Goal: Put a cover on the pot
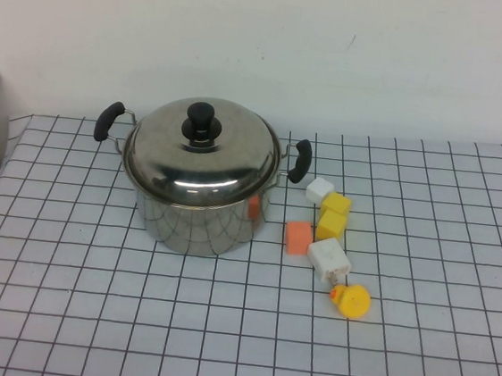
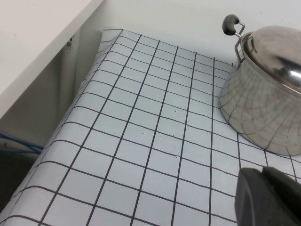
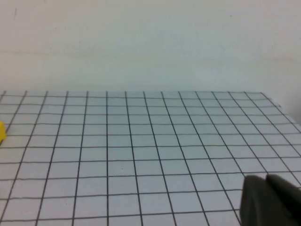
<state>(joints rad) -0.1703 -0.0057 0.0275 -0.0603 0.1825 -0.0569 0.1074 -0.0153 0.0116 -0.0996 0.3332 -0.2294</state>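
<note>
Now: my left tool (image 2: 268, 195) shows only as a dark edge in the left wrist view, above the table (image 1: 85, 314) near the pot's left side; touches nothing, can't tell its opening. My right tool (image 3: 270, 200), likewise a dark corner in the right wrist view, sits over bare grid well right of the toys; opening can't be told either. Neither shows in the high view.

One pot (image 1: 196, 214), left of table centre, upright. One lid (image 1: 203, 151) seated on it, black knob up. Just right of pot: two white blocks (image 1: 320, 191), two yellow blocks (image 1: 337, 202), one orange block (image 1: 298, 237), one yellow duck (image 1: 350, 300).
</note>
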